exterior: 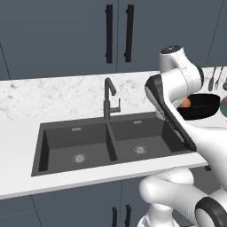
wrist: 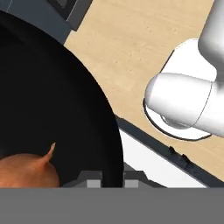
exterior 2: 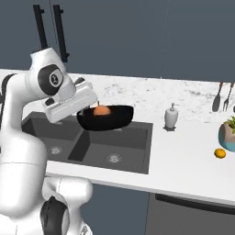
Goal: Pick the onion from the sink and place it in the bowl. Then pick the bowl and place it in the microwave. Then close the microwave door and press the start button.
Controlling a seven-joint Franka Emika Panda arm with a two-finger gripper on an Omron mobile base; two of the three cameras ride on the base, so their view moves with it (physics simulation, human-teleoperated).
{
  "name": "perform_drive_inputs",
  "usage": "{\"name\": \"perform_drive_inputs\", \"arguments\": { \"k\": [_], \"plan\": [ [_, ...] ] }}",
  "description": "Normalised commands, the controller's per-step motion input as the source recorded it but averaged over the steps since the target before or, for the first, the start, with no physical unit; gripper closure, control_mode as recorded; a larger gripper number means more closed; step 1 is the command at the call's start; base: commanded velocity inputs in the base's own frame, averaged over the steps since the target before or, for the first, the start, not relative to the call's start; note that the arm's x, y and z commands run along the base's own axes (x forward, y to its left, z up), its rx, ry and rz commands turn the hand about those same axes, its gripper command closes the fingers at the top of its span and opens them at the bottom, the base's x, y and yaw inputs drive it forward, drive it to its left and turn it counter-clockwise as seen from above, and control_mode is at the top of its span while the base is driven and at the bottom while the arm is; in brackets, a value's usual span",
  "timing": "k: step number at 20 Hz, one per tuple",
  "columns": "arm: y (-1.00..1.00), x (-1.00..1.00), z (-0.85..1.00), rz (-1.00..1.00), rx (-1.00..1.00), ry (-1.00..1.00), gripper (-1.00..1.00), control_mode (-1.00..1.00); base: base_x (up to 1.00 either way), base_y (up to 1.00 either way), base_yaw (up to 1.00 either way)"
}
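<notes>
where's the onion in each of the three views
Left base view: the small orange-brown onion sits in the shallow black bowl at the right edge, half hidden behind the white arm.
Right base view: the onion is left of centre, inside the bowl above the sink.
Hand view: the onion is at bottom left, within the bowl.
Shared landmark: the dark grey double-basin sink in both base views.

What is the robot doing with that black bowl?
The robot's gripper is holding the black bowl by its rim, lifted in the air above the sink. The orange-brown onion already sits inside the bowl. So the onion step is done, and the bowl is being carried.
</notes>
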Motion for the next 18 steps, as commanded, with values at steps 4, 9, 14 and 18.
{"name": "perform_drive_inputs", "arguments": {
  "k": [4,9,14,18],
  "plan": [
    [0.53,0.03,-0.08,0.54,0.0,0.04,1.0,-1.0,0.0,0.0,0.0],
    [0.09,0.0,-0.09,0.45,0.01,-0.02,1.0,-1.0,0.0,0.0,0.0],
    [0.0,0.12,-0.17,0.38,0.17,-0.07,1.0,-1.0,0.0,0.0,0.0],
    [0.0,0.1,0.0,0.16,0.22,0.0,1.0,-1.0,0.0,0.0,0.0]
  ]
}}
